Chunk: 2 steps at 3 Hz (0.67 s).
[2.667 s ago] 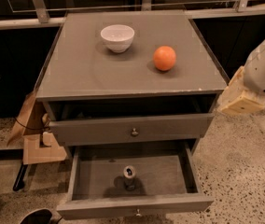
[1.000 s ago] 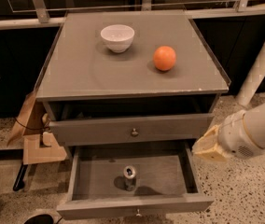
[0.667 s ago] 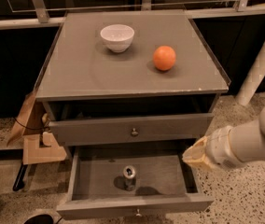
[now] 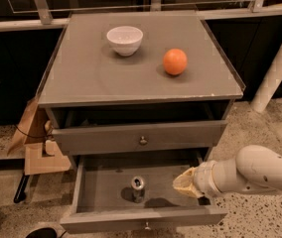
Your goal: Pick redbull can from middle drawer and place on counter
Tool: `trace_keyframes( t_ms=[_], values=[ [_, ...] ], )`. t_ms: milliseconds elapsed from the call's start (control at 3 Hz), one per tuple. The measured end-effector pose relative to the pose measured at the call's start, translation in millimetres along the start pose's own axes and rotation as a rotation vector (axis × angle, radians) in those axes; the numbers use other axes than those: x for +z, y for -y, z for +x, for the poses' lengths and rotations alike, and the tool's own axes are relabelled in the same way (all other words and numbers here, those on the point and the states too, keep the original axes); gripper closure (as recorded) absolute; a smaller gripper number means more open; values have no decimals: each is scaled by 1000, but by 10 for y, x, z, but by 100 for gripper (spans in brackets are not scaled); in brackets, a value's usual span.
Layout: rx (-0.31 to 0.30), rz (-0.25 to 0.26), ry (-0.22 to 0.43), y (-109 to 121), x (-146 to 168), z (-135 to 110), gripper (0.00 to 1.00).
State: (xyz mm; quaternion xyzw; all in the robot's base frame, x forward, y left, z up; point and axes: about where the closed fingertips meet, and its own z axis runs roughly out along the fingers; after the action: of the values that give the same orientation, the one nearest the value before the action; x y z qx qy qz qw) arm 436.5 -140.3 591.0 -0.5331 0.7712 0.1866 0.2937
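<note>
The redbull can (image 4: pixel 138 188) stands upright in the open middle drawer (image 4: pixel 101 197), near its centre, silver top up. My gripper (image 4: pixel 181 183) reaches in from the right on a white arm, over the drawer's right part, to the right of the can and apart from it. The counter (image 4: pixel 96 76) is the flat grey top of the cabinet above.
A white bowl (image 4: pixel 124 39) and an orange (image 4: pixel 175 61) sit on the counter. The upper drawer (image 4: pixel 141 138) is slightly pulled out above the middle one. Cardboard pieces (image 4: pixel 34 143) lean at the cabinet's left. A pale post (image 4: pixel 280 63) stands at the right.
My arm has come down from beside the counter's right edge and moved left, over the open drawer toward the can. The can has not moved.
</note>
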Motion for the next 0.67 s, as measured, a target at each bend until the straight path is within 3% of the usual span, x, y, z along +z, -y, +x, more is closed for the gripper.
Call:
trace_keyframes(
  t_ms=[667],
  values=[
    [-4,11,-11,-4,72,90,100]
  ],
)
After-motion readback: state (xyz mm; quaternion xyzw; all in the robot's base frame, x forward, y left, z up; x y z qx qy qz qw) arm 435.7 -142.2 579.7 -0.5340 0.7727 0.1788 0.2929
